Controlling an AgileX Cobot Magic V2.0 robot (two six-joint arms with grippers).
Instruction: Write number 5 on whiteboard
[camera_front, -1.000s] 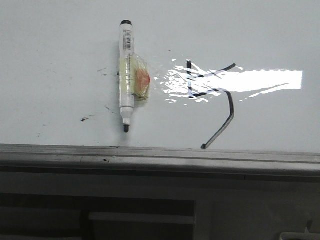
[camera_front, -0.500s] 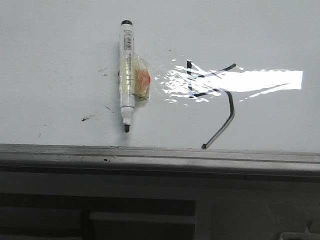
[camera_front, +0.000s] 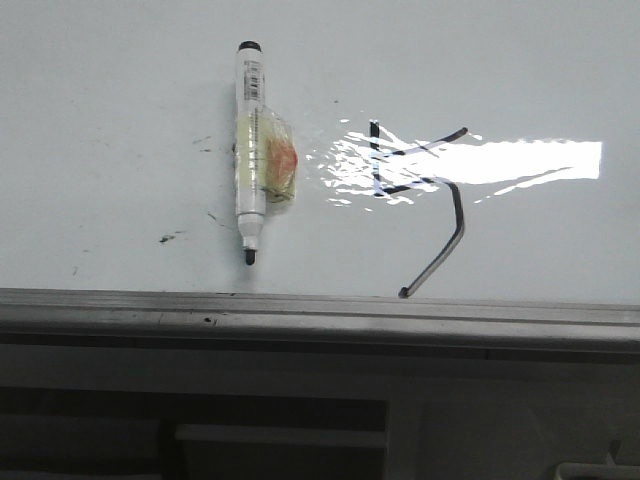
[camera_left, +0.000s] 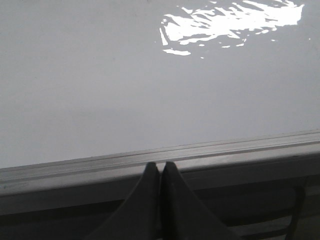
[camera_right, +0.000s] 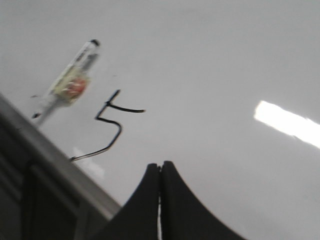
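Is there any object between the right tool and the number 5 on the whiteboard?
Nothing visible. In the right wrist view only bare whiteboard lies between the shut right tool and the number 5. The marker lies beyond the digit.

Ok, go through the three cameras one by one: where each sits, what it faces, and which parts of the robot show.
Front view: faces forward over the whiteboard, showing the number 5, a marker left of it and the grey frame; no arm shows.
Left wrist view: on the left arm, facing bare board and frame, left gripper shut.
Right wrist view: on the right arm, facing the digit and marker, right gripper shut.
Shared: front and right wrist views both show the 5 and marker.
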